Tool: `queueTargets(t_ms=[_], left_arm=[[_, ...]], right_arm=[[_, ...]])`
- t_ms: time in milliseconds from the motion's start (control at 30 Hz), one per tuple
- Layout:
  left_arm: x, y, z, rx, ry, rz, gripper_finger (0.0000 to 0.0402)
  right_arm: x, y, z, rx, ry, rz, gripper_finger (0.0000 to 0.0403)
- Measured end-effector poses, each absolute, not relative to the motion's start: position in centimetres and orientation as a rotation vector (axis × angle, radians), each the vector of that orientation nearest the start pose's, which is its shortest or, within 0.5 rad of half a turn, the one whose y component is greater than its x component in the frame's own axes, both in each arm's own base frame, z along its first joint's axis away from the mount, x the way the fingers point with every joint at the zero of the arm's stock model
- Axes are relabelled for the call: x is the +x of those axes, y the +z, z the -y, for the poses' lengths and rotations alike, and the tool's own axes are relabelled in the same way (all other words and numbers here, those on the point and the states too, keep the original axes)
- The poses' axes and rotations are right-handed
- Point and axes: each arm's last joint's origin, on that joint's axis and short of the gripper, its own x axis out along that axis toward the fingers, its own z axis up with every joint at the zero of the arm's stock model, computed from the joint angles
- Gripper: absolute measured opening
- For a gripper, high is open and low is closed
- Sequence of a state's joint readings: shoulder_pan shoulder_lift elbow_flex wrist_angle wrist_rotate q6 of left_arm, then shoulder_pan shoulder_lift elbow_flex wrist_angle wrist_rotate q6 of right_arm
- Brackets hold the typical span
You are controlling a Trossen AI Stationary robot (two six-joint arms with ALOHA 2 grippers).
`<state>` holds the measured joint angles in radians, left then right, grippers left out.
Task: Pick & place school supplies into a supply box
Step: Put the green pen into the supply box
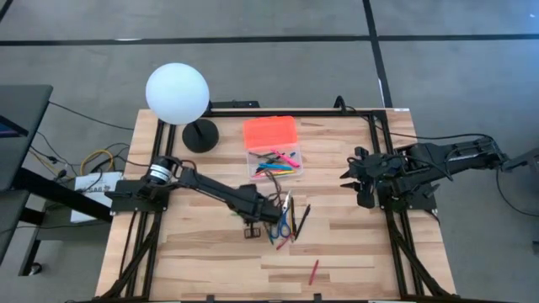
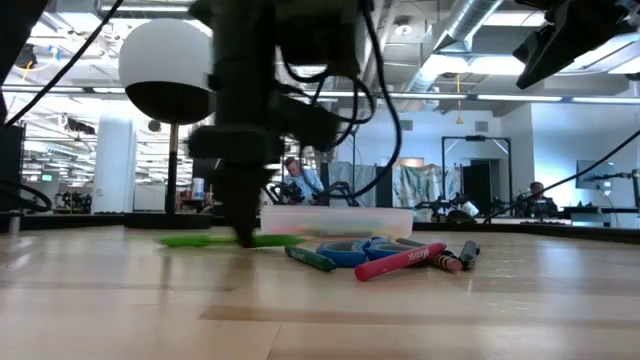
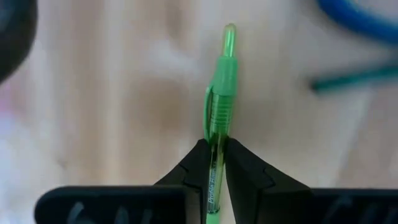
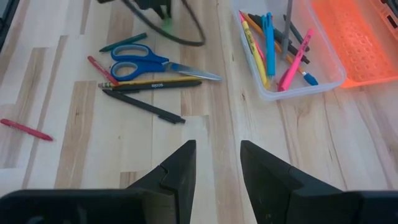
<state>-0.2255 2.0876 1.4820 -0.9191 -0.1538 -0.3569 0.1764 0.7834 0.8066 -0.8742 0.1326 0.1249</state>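
Near the counter's middle, the left end effector (image 3: 214, 163) pinches the green pen (image 3: 221, 87) flat for lifting boxward; right end effector (image 4: 216, 163) waits released.

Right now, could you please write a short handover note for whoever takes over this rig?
Left gripper: shut on the green pen, down at the table beside the loose pile.
Right gripper: open, empty, waiting at the table's right side.
Supply box: open, orange lid behind it, several pens already inside.
Left: green pen, blue-handled scissors, yellow pencil, black pen, red crayon.
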Motion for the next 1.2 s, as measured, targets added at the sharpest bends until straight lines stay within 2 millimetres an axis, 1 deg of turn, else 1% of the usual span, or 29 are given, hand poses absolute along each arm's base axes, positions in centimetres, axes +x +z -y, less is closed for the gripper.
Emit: queueTargets(t_ms=[167,333,533,633,800,933,1100,1200], left_arm=[[39.3,16.0,6.9,-0.020,0.257,-1.424,0.0030],[40.6,17.9,4.8,-0.048,0.317,-1.372,0.0028],[42.1,21.0,1.4,-0.003,0.371,-1.286,0.0028],[42.6,22.0,-0.9,0.023,0.391,-1.248,0.0028],[42.6,22.3,-4.9,0.018,0.433,-1.239,0.0028],[42.3,22.3,-7.2,0.005,0.456,-1.249,0.0028],[41.9,22.3,-9.0,-0.011,0.462,-1.260,0.0029],[41.8,22.3,-9.6,-0.025,0.413,-1.269,0.0045]], right_arm=[[13.9,28.3,-2.1,-0.007,-0.015,-0.841,0.0118],[13.9,28.3,-2.1,0.012,-0.023,-0.841,0.0118],[13.9,28.3,-2.0,0.044,-0.051,-0.838,0.0118],[14.0,28.3,-2.0,0.064,-0.080,-0.826,0.0118],[14.3,28.7,-2.1,0.108,-0.088,-0.773,0.0118],[14.5,28.9,-2.1,0.140,-0.103,-0.739,0.0118],[14.7,29.1,-2.1,0.176,-0.130,-0.709,0.0118],[14.8,29.2,-2.0,0.202,-0.158,-0.695,0.0118]])
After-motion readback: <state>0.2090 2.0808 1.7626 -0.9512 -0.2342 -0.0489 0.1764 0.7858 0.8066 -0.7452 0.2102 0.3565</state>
